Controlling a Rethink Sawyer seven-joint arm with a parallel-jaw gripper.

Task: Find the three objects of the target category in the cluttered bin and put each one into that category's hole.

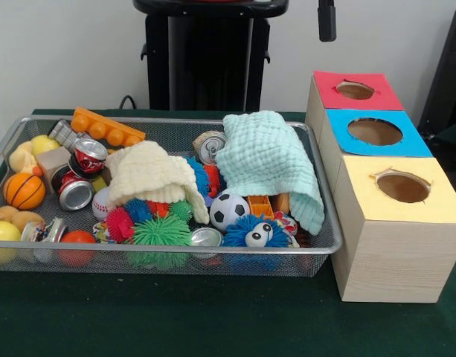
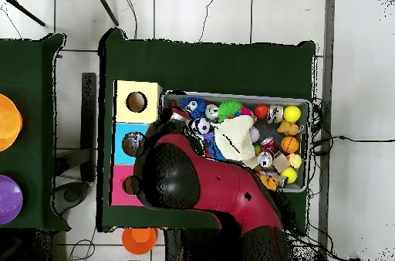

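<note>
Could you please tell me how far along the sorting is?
Some looks done: something shiny, like a bottle, shows in the blue hole. The hand hangs high, nothing visibly held. Not all three remain to find; none shows in the bin, perhaps hidden under the mint cloth or cream cloth.

mint cloth (image 1: pixel 268 160), soccer ball (image 1: pixel 229 211) (small), orange brick (image 1: pixel 107 128)

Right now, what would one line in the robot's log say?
gripper: above boxes, state unclear | wire basket: full, two cloths on toys | bottles: none visible in basket | blue hole: something shiny inside
</note>
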